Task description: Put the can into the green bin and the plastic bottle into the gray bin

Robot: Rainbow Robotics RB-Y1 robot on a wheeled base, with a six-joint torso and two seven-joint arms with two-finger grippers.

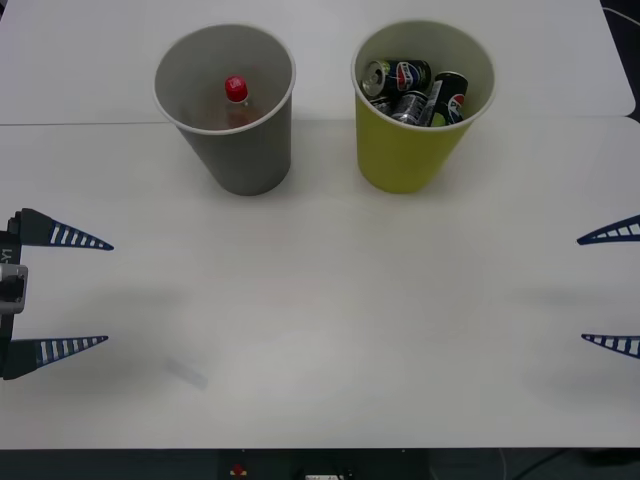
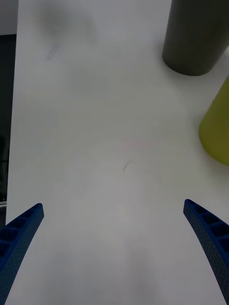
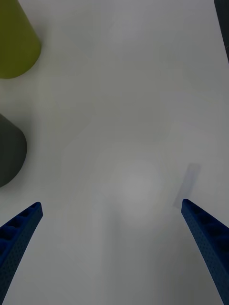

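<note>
The gray bin (image 1: 245,150) stands at the back left of the table with the plastic bottle (image 1: 236,100) inside it, red cap up. To its right, the green bin (image 1: 405,150) holds several black cans; the can (image 1: 413,106) with the yellow-green patch lies among them. My left gripper (image 1: 108,292) hovers open at the left edge, well in front of the bins, nothing between its fingers. At the right edge my right gripper (image 1: 581,290) is open too. The right wrist view has the gray bin (image 2: 195,38) and green bin (image 2: 217,128) beyond the right gripper (image 2: 113,207).
The white table (image 1: 330,320) spreads wide between the two grippers. A faint scuff (image 1: 187,372) marks it near the front left. The left wrist view catches the green bin (image 3: 14,43) and gray bin (image 3: 9,150) off to one side of the left gripper (image 3: 112,205).
</note>
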